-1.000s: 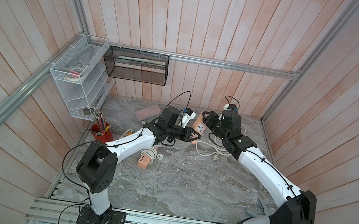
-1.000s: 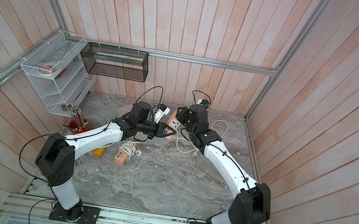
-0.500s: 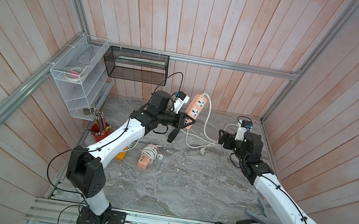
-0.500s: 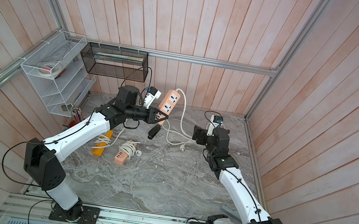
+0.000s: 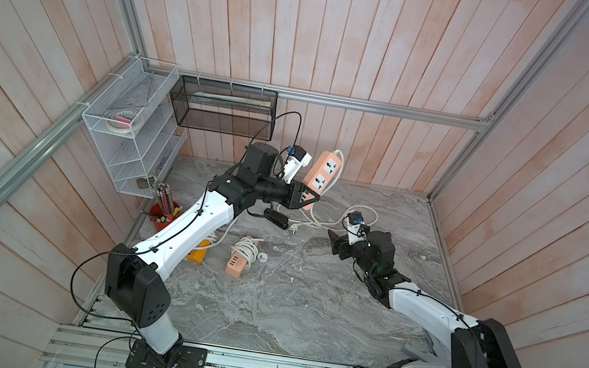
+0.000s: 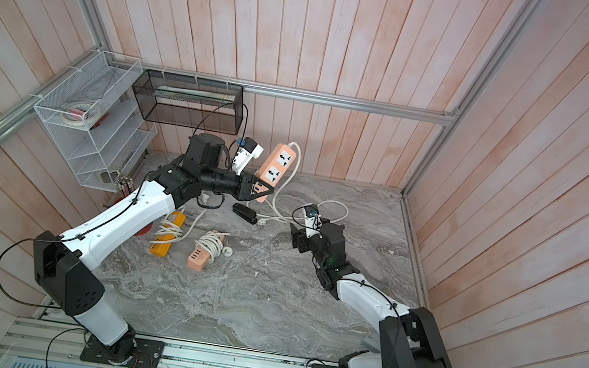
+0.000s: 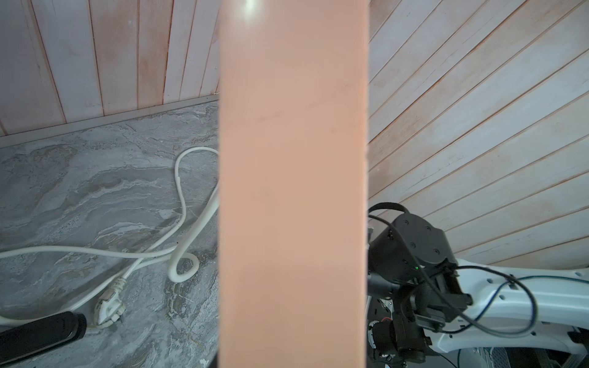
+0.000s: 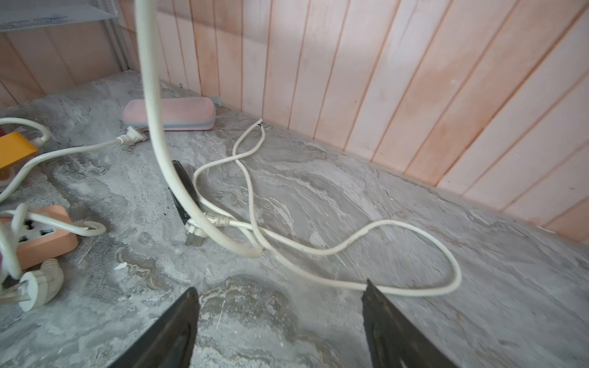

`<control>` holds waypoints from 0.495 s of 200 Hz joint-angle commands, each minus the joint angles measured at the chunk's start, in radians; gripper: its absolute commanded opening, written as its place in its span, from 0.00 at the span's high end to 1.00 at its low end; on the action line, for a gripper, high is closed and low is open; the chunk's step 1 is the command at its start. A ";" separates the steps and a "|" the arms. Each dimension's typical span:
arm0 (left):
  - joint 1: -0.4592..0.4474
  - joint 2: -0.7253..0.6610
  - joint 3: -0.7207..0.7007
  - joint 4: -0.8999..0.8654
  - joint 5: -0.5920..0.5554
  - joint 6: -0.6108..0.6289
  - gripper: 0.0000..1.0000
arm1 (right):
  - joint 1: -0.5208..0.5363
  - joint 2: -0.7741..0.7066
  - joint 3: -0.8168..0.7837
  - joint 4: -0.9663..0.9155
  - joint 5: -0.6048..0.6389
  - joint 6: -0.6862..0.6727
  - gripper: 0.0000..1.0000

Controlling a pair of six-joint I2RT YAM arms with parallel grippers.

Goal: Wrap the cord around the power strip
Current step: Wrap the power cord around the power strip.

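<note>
A peach power strip stands raised on end above the back of the table, with my left gripper shut on its lower end. In the left wrist view its plain back fills the middle and hides the jaws. The white cord hangs from the strip's top end and lies in loose loops on the table, ending in a plug. My right gripper hovers open low over the table, in front of the loops, with nothing between its fingers.
A black bar-shaped object lies by the plug. A second peach strip and a yellow one, both with wound cords, lie at the left. A pink case, a red pen cup, wire shelves and a mesh basket line the back and left.
My right gripper has let go near the strip, opened, and drawn back to the right and down. The left arm has lifted the strip up toward the back wall.
</note>
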 commanded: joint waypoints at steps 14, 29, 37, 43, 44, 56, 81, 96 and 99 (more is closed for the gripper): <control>0.003 -0.031 0.064 0.039 0.038 0.015 0.94 | 0.022 0.163 0.101 0.189 -0.018 -0.041 0.20; 0.003 -0.038 0.064 0.041 0.043 0.007 0.94 | 0.022 0.238 0.144 0.227 0.006 -0.047 0.22; 0.003 -0.045 0.065 0.042 0.043 0.002 0.95 | 0.019 0.275 0.169 0.253 0.022 -0.046 0.26; 0.004 -0.050 0.065 0.043 0.041 -0.003 0.95 | 0.017 0.301 0.178 0.283 0.033 -0.040 0.29; 0.004 -0.051 0.066 0.045 0.041 -0.004 0.95 | 0.016 0.305 0.180 0.287 0.033 -0.039 0.29; 0.011 -0.064 0.058 0.067 0.044 -0.025 0.96 | 0.012 0.345 0.193 0.346 0.039 -0.029 0.38; 0.054 -0.098 0.026 0.159 0.067 -0.107 0.98 | 0.007 0.369 0.194 0.423 0.058 -0.044 0.72; 0.086 -0.127 -0.002 0.241 0.069 -0.160 1.00 | -0.015 0.332 0.175 0.434 0.139 -0.076 0.91; 0.092 -0.132 -0.005 0.254 0.067 -0.167 1.00 | -0.020 0.319 0.173 0.431 0.166 -0.088 0.94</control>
